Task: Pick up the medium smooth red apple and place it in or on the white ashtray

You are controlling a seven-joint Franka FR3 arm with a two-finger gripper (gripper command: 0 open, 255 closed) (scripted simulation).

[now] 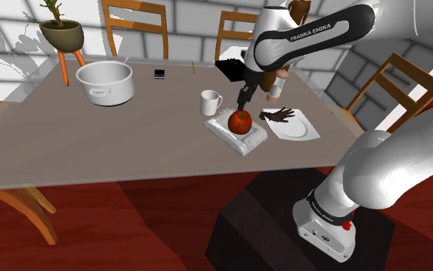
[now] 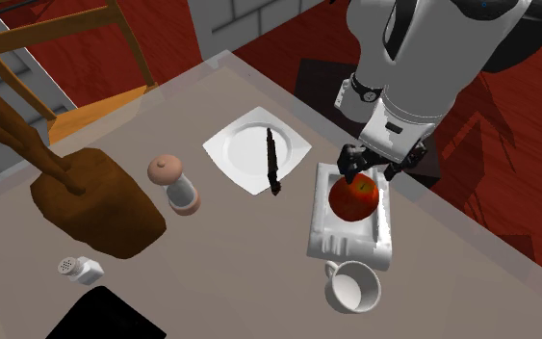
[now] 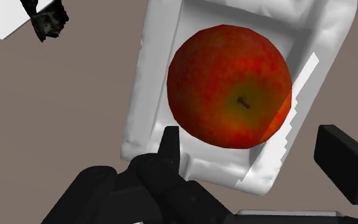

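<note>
Apple, smooth red with greenish-yellow patch round stem, in white ashtray

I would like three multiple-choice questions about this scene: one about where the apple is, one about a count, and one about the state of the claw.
1. Where is the red apple?
A) in the white ashtray
B) in the pot
C) on the plate

2. How many mugs are there?
A) three
B) one
C) two

3. In what state is the claw?
A) shut on the apple
B) shut on a mug
C) open

Answers:
1 A, the apple lies in the ashtray's hollow.
2 B, a single white mug stands beside the ashtray.
3 C, the wrist view shows its fingers standing apart.
</note>
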